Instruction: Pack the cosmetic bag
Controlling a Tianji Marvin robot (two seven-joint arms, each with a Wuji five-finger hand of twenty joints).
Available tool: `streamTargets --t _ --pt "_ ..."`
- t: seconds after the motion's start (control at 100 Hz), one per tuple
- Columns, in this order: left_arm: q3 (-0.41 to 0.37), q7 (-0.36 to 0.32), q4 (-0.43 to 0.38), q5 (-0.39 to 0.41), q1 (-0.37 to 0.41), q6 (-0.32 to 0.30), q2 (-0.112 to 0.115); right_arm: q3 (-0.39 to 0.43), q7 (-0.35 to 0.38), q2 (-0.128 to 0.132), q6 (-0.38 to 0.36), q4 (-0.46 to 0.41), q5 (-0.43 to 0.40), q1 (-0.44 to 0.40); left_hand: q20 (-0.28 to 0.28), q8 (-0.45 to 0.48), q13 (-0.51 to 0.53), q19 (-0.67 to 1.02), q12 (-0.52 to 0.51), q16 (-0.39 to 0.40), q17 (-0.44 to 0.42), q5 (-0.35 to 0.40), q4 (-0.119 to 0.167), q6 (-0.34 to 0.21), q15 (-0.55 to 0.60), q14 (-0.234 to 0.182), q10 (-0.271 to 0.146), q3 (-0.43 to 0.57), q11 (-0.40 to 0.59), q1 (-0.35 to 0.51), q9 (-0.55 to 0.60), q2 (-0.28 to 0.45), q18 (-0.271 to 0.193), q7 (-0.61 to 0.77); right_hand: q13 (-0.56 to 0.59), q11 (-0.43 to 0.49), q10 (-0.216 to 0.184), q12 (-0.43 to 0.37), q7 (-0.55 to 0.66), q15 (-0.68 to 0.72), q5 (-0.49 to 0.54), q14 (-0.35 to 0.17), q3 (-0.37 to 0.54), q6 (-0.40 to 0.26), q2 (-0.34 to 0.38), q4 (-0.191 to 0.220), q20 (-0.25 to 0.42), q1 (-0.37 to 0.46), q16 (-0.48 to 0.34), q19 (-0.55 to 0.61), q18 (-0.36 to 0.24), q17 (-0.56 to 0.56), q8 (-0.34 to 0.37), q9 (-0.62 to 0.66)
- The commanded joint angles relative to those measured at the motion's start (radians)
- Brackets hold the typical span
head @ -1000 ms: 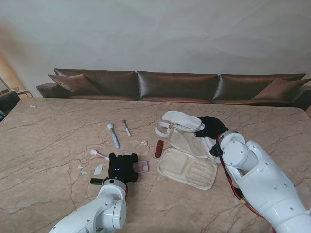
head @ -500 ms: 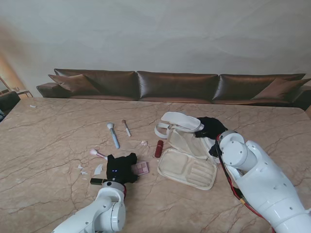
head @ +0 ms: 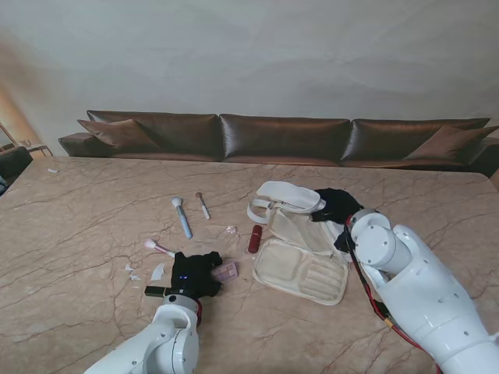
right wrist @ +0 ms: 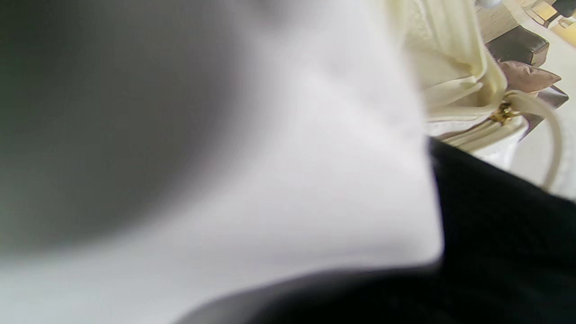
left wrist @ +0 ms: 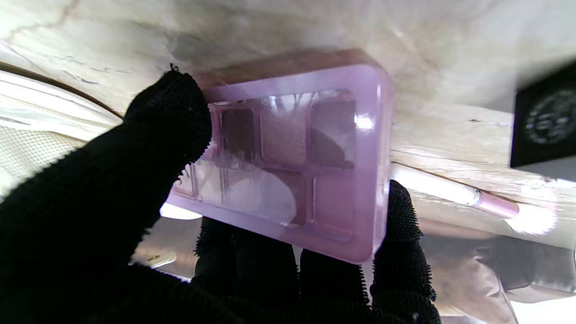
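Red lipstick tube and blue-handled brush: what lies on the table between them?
Stand view: a small pale item, too small to identify, lies between red lipstick tube and blue-handled brush.

In the stand's view the black-gloved left hand (head: 195, 273) covers most of the translucent pink eyeshadow palette (head: 226, 271), so only one end shows. The black-gloved right hand (head: 337, 204) is partly hidden behind its white arm, and its fingers cannot be made out against the open cream fabric cosmetics bag (head: 300, 269). The right wrist view is mostly a white and grey blur. Small white scraps (head: 132, 273) are too small to tell.
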Motion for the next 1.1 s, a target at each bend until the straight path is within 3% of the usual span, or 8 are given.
streamTargets --t 0.0,0.12,0.23,0.31,0.44,0.68,0.97,1.09 --pt "-0.002 0.009 0.011 -0.010 0.024 -0.006 -0.003 -0.005 0.006 -0.004 0.000 -0.004 0.002 -0.001 -0.007 -0.030 0.043 0.031 -0.014 -0.051 -0.005 0.038 0.018 -0.105 -0.032 0.026 -0.003 0.036 -0.032 0.038 0.061 0.028 -0.006 0.090 0.084 0.004 -0.014 -0.005 0.093 0.047 0.048 0.007 0.106 -0.116 0.041 0.007 0.013 0.040 -0.007 0.060 -0.013 0.025 -0.001 0.033" --pt "-0.019 0.019 -0.003 -0.021 0.039 -0.021 -0.005 -0.007 0.006 -0.004 0.000 -0.003 0.002 0.001 -0.007 -0.100 0.042 0.031 -0.018 -0.059 -0.013 0.082 0.036 -0.201 -0.033 0.044 0.014 0.018 -0.058 0.038 0.072 0.097 -0.003 0.160 0.080 0.004 -0.014 -0.005 0.094 0.045 0.051 0.007 0.104 -0.115 0.041 0.006 0.012 0.035 -0.007 0.058 -0.012 0.021 0.000 0.032" --pt "-0.034 0.033 -0.014 -0.031 0.051 -0.044 -0.007 -0.009 0.009 -0.003 -0.003 -0.003 0.002 0.002 -0.005 -0.142 0.010 0.015 -0.012 -0.062 -0.046 0.156 0.054 -0.228 -0.043 0.064 0.040 0.000 -0.079 0.031 0.063 0.199 0.003 0.164 0.079 0.001 -0.019 -0.009 0.097 0.031 0.063 0.009 0.101 -0.127 0.044 0.006 0.006 0.030 -0.015 0.046 -0.006 0.011 0.004 0.040" --pt "-0.043 0.040 -0.023 -0.027 0.057 -0.063 -0.005 -0.007 0.012 -0.003 -0.004 -0.005 0.001 0.002 -0.002 -0.145 -0.037 -0.006 0.027 -0.055 -0.077 0.147 0.069 -0.240 -0.048 0.063 0.028 -0.026 -0.086 0.035 0.037 0.255 -0.007 0.172 0.096 -0.007 -0.020 -0.021 0.107 0.014 0.079 0.012 0.100 -0.138 0.044 0.007 -0.001 0.031 -0.028 0.035 0.000 0.015 0.016 0.059" --pt "-0.064 0.040 -0.051 -0.010 0.069 -0.099 0.003 0.005 0.037 0.003 -0.004 -0.029 0.003 -0.006 -0.003 -0.126 -0.078 -0.033 0.064 -0.051 -0.103 0.122 0.071 -0.248 -0.054 0.061 0.015 -0.063 -0.095 0.062 0.016 0.298 -0.020 0.177 0.133 -0.025 -0.002 -0.048 0.115 -0.010 0.103 0.024 0.097 -0.146 0.054 0.009 -0.014 0.058 -0.045 0.032 0.016 0.048 0.039 0.090" --pt "-0.095 0.062 -0.091 0.004 0.084 -0.149 0.006 0.021 0.101 0.017 0.004 -0.074 0.011 -0.023 0.003 -0.074 -0.106 -0.042 0.092 -0.043 -0.106 0.106 0.074 -0.257 -0.047 0.057 0.005 -0.087 -0.107 0.083 0.006 0.317 -0.025 0.166 0.166 -0.033 0.021 -0.065 0.110 -0.018 0.120 0.036 0.074 -0.143 0.074 0.017 -0.022 0.085 -0.045 0.036 0.019 0.080 0.067 0.113" --pt "-0.105 0.148 -0.171 0.033 0.107 -0.181 -0.004 0.015 0.129 0.024 -0.001 -0.096 0.011 -0.044 0.011 -0.121 -0.131 -0.039 0.061 -0.037 -0.106 0.138 0.078 -0.282 -0.039 0.051 -0.013 -0.073 -0.129 0.057 0.028 0.296 -0.025 0.160 0.181 -0.028 0.022 -0.064 0.101 -0.010 0.125 0.032 0.084 -0.136 0.065 0.014 -0.024 0.075 -0.038 0.043 0.010 0.099 0.069 0.122" --pt "-0.096 0.156 -0.213 0.025 0.108 -0.176 -0.012 0.012 0.136 0.025 -0.006 -0.100 0.018 -0.052 0.004 -0.130 -0.170 -0.062 0.103 -0.039 -0.127 0.139 0.075 -0.288 -0.058 0.050 -0.019 -0.069 -0.119 0.050 -0.014 0.297 -0.028 0.167 0.188 -0.027 0.024 -0.065 0.097 -0.003 0.128 0.031 0.087 -0.128 0.062 0.013 -0.022 0.071 -0.034 0.050 0.008 0.108 0.065 0.125"
